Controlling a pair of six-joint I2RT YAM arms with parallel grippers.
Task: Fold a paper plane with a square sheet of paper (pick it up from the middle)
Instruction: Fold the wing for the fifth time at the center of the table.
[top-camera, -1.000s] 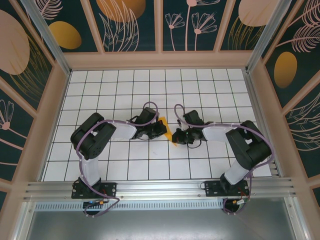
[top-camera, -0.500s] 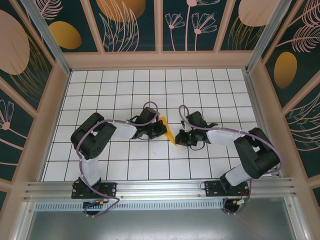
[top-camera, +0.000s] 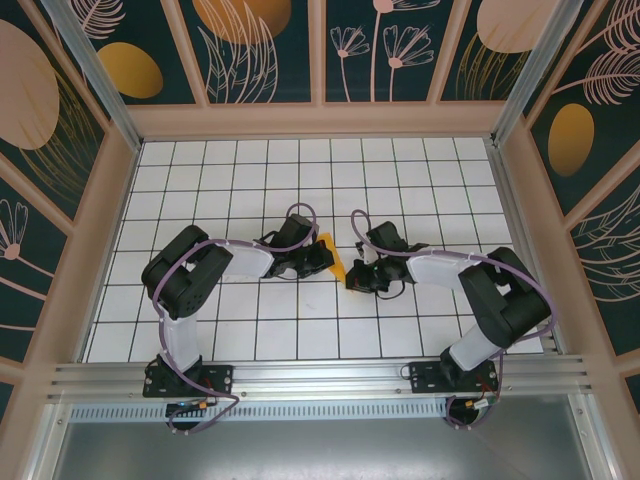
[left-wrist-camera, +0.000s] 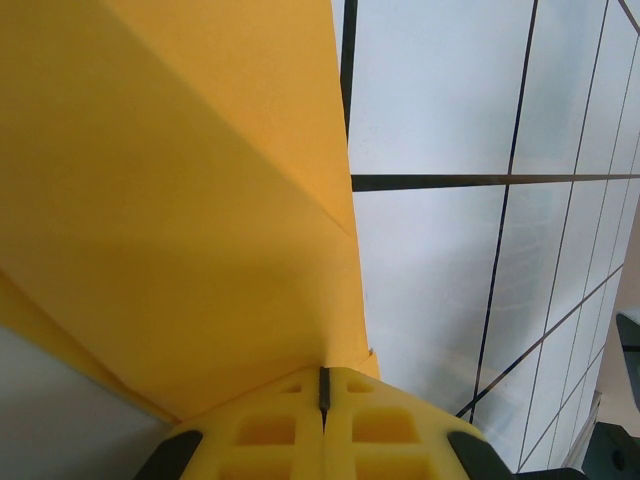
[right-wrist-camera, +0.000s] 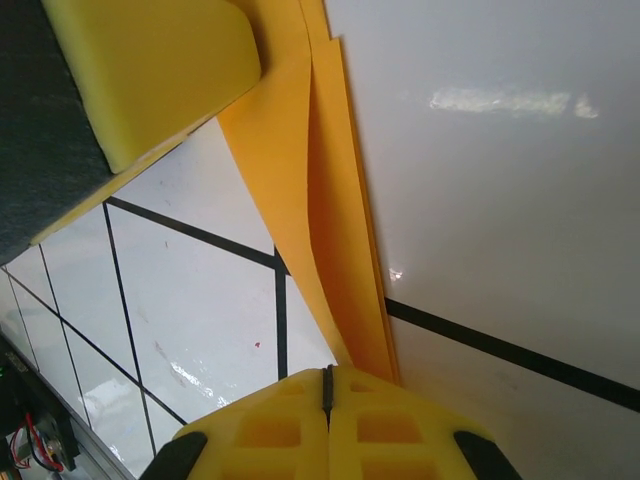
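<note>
Near edge of the table (top-camera: 250, 330): left arm base (top-camera: 186, 378) and right arm base (top-camera: 452, 378) sat side by side, both arms reaching in toward the table's centre.

Table centre: the sheet of paper (top-camera: 336, 260), orange-yellow and folded into a pointed, layered shape, was held between the two grippers. I could not tell whether its lower tip touched the table.

Left gripper (top-camera: 322, 256) was on the table's left-hand side of the sheet. In its wrist view, the left gripper (left-wrist-camera: 322, 385) had its yellow pads pressed together on the sheet's (left-wrist-camera: 180, 200) edge, with a diagonal crease visible.

Right gripper (top-camera: 356, 278) was on the table's right-hand side, slightly nearer. The right gripper (right-wrist-camera: 327, 385) was clamped likewise on the stacked layers of the sheet (right-wrist-camera: 300, 200).

Beyond the table's far edge stood the dark patterned wall (top-camera: 260, 60).
</note>
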